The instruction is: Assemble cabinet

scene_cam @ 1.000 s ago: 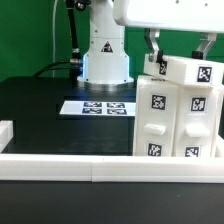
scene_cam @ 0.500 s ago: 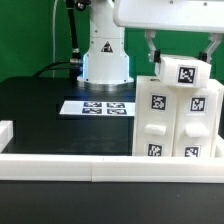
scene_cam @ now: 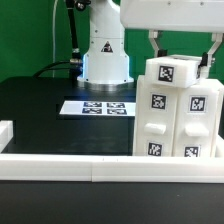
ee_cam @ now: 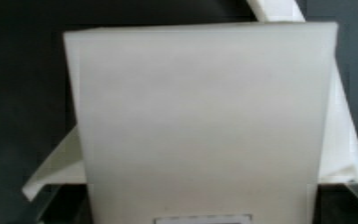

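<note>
At the 3 o'clock side of the bench (scene_cam: 40,110), ext. view: you've got the cabinet (scene_cam: 178,120) standing upright, just inside the white border rail (scene_cam: 70,165), with the marker board (scene_cam: 97,106) apart from it toward 10 o'clock.

Gripper (scene_cam: 181,57) sits at 12 o'clock over the cabinet, one finger showing at each side of the tagged top block (scene_cam: 175,73). Fingers look closed onto that block, but the contact faces are hidden, so treat the grip as probable, not confirmed.

Block looks tilted rel. to the body below, not flush.

Wrist view: a big white face of the top block fills most of the frame; fingers seen at both sides of it.

Risks, my judgement:
- Tilted block may jam or seat crooked if you push down before squaring it; cause = angle mismatch w/ the body.
- Side load from the gripper could tip or slide the tall body toward the rail; nothing seen bracing it.
- If the grip is shallow, the block may slip or rotate in the fingers.
</note>
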You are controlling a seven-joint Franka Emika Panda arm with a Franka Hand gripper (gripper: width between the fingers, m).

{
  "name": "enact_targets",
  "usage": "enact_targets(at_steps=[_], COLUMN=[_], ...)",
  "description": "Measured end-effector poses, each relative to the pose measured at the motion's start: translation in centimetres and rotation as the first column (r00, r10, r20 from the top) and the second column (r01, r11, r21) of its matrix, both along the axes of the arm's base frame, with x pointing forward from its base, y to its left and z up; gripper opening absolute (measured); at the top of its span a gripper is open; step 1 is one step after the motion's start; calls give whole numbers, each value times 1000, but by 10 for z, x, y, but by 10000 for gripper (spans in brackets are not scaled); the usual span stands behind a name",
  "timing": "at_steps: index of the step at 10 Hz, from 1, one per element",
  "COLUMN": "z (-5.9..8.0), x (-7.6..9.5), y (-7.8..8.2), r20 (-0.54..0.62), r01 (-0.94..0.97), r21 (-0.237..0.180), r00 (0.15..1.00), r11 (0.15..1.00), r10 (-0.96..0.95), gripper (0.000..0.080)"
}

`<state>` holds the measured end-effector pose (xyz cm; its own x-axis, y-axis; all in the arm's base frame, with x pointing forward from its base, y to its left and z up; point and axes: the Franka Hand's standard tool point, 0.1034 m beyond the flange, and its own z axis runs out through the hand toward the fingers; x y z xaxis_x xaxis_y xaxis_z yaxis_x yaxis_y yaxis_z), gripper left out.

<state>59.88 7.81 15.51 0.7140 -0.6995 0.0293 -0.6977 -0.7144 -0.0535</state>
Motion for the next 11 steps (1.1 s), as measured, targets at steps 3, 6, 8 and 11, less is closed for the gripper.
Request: enact_targets(at_steps=[3, 6, 8, 11], z=[1, 0, 0, 0], x=[2, 2, 2, 2], y=[3, 9, 12, 16], r20=[7, -27, -60, -108], r01=[306, 559, 695, 847], r21=[36, 79, 101, 110], r00=[952, 829, 719, 530], r11=[951, 826, 712, 520], r10=[-307, -559, -693, -841], gripper=[560, 560, 560, 560])
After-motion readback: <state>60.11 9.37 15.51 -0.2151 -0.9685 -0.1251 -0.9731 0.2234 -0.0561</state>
